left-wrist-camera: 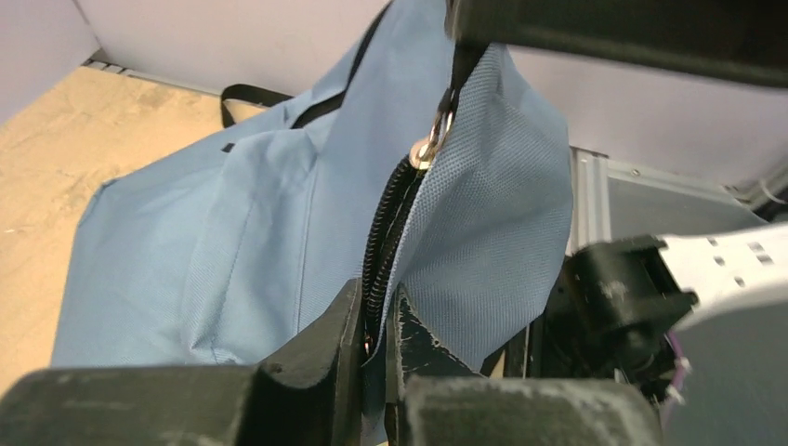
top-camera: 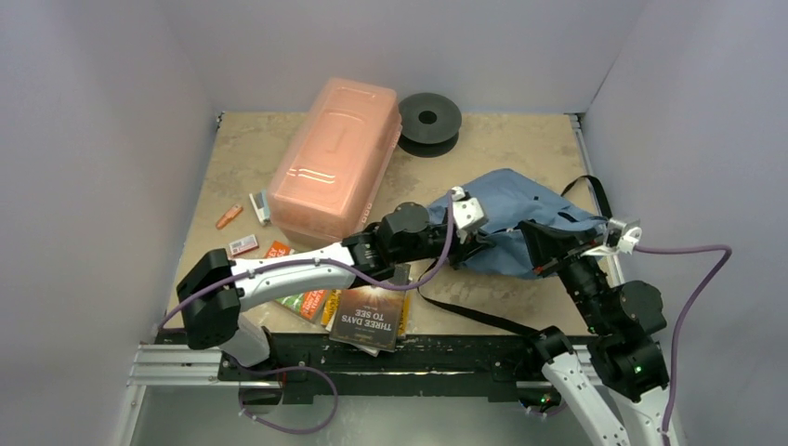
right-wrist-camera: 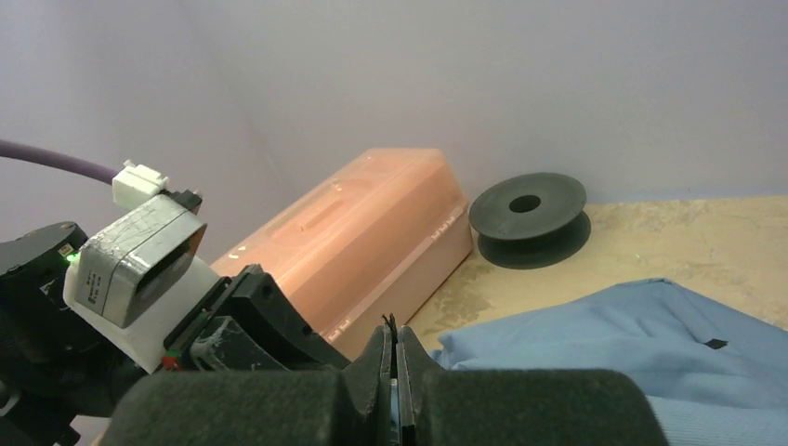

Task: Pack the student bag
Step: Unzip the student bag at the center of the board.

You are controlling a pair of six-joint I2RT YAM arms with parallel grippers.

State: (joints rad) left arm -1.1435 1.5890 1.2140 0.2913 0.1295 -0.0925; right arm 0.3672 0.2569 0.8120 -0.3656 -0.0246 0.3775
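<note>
Top: one student bag [top-camera: 525,200], slumped near the table's [top-camera: 242,158] right edge, mid-depth. One black strap [top-camera: 465,311] trails toward the near edge. Left arm [top-camera: 307,269] reaches across from near left, right arm [top-camera: 604,297] comes in from near right; both meet at the bag's near side. One pink box [top-camera: 330,163] in the far left half, one black spool [top-camera: 428,119] at the far edge just beside it. Several books [top-camera: 370,316] at the near edge. Loose smalls [top-camera: 243,245] by the left edge: I count three, arm may hide more. Nothing looks packed yet.

Left wrist: left gripper [left-wrist-camera: 376,321] pinched tight on bag fabric right at the zipper [left-wrist-camera: 386,223] teeth. Zipper pull [left-wrist-camera: 429,149] drawn taut upward into a dark body at the frame top, which I read as the right gripper. Likely reason: one side anchors soft cloth, the other drags the slider.

Right wrist: right gripper [right-wrist-camera: 396,358] jaws fully together on a thin dark tab, consistent with the pull.
</note>
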